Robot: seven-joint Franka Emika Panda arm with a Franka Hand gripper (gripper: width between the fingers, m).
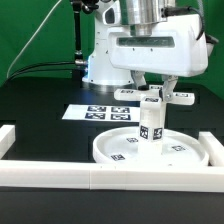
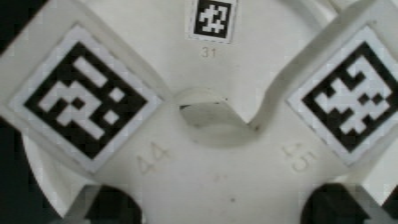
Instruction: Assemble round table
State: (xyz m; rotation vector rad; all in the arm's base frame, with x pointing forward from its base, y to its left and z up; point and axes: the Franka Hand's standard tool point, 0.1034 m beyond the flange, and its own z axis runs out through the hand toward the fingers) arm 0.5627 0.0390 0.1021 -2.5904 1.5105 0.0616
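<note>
Discs: one | legs: one | cross-pieces: one | fingers: grasping cross-piece

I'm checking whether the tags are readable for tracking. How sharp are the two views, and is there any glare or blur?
Exterior view: evenly lit, low resolution, white disc and gripper bright against the black table, tags on the marker board small but distinguishable. Wrist view: very close, cross-shaped piece soft and slightly blurred, its large tags still high-contrast, no strong glare.
</note>
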